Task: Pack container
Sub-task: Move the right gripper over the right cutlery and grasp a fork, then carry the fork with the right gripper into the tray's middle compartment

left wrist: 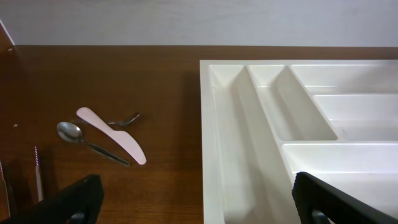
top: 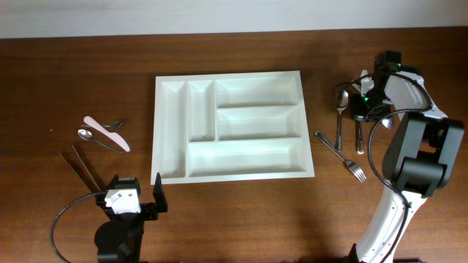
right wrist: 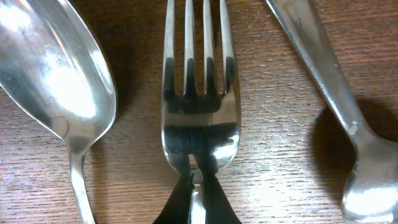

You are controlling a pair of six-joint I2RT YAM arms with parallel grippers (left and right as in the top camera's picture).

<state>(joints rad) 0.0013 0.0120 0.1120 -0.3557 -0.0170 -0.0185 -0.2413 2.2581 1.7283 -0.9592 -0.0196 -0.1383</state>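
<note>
Up close, fork [right wrist: 200, 124] lying on the table [right wrist: 280, 168], neck pinched by the right gripper [right wrist: 198, 190], fingers drawn narrow; spoon [right wrist: 56, 81] beside it on one side, another handle [right wrist: 323, 81] on the other. From the left wrist, left gripper [left wrist: 198, 208] spread wide, holding nothing; tray [left wrist: 206, 124] just ahead to the right, pink knife [left wrist: 112, 134] off left. Overhead, tray sitting mid-table, left gripper near its front-left corner, right gripper well off its right side.

tray [top: 248, 157] 1 | spoon [top: 341, 98] 2: 9 and 2 o'clock | fork [top: 356, 172] 3: one at 9, two at 3 o'clock | pink knife [top: 110, 135] 1 | chopstick [top: 85, 169] 2 | unclear utensil [right wrist: 336, 93] 1
</note>
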